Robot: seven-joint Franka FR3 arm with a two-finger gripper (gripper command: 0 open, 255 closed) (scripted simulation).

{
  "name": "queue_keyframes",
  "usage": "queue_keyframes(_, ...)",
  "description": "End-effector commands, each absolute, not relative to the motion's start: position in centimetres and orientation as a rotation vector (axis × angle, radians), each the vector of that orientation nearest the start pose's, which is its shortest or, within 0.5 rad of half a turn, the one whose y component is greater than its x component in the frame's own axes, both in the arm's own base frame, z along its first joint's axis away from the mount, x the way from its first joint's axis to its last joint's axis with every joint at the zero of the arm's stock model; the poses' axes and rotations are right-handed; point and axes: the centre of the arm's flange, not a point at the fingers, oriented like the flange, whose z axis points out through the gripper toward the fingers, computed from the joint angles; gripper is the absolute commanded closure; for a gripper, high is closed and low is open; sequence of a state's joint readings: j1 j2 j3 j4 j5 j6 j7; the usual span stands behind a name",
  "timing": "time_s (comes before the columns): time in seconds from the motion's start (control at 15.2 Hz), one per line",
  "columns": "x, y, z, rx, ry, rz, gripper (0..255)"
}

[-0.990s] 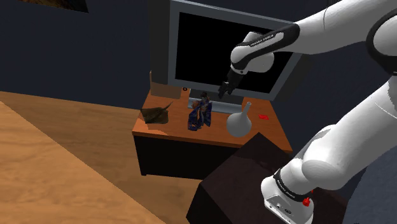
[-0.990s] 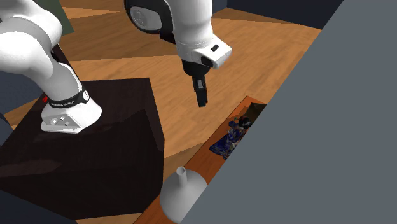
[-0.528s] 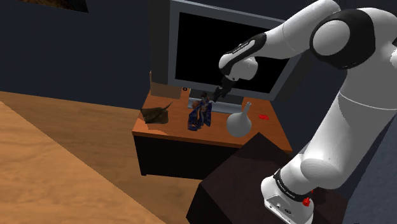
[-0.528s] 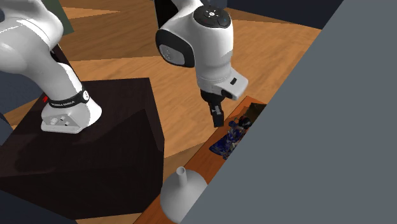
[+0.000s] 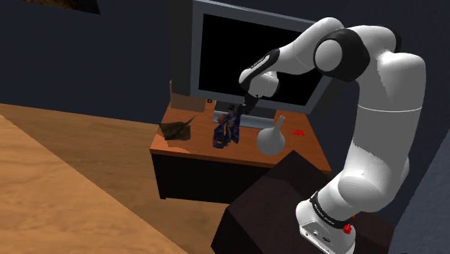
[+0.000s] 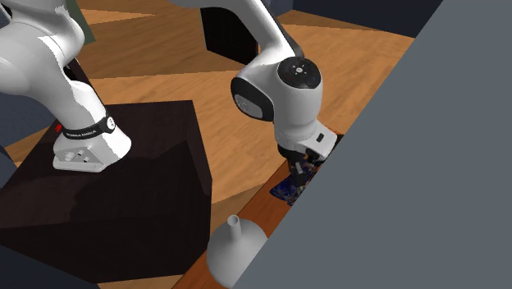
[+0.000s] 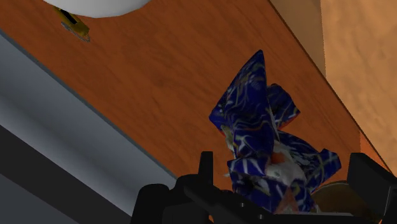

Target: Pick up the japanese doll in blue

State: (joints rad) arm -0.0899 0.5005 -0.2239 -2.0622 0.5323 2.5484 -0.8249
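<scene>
The doll point(image 5: 226, 130) in a dark blue patterned robe stands upright on the wooden TV cabinet point(image 5: 189, 149), in front of the screen. My gripper point(image 5: 239, 110) hangs right over the doll's top, coming in from the shoulder view's right. In the wrist view the doll point(image 7: 267, 146) sits between my fingers point(image 7: 205, 167); they stand apart on either side and do not touch it, so my gripper point(image 7: 286, 181) is open. In the second exterior view my gripper point(image 6: 302, 164) is just above the doll point(image 6: 287, 189), partly hiding it.
A large grey-framed TV point(image 5: 245, 58) stands close behind the doll. A grey round vase point(image 5: 272, 137) is to the doll's right in the shoulder view, a flat brown object point(image 5: 175, 130) to its left, and a small red item point(image 5: 298, 132) beyond the vase. My dark stand point(image 6: 123, 197) is nearby.
The arm has swung down and towards the shoulder view's left, bringing my gripper from above the vase side to right over the doll. The doll has not moved.
</scene>
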Motion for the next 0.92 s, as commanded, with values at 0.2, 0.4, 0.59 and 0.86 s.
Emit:
queue_keyframes(0.2, 56.0, -18.8, 16.5, -2.982, -0.144, -0.176, 0)
queue_keyframes(0.4, 56.0, -18.8, 15.7, -2.982, -0.144, -0.176, 0)
queue_keyframes(0.59, 56.0, -18.8, 15.7, -2.982, -0.144, -0.176, 255)
queue_keyframes(0.86, 56.0, -18.8, 15.6, -2.982, -0.144, -0.176, 255)
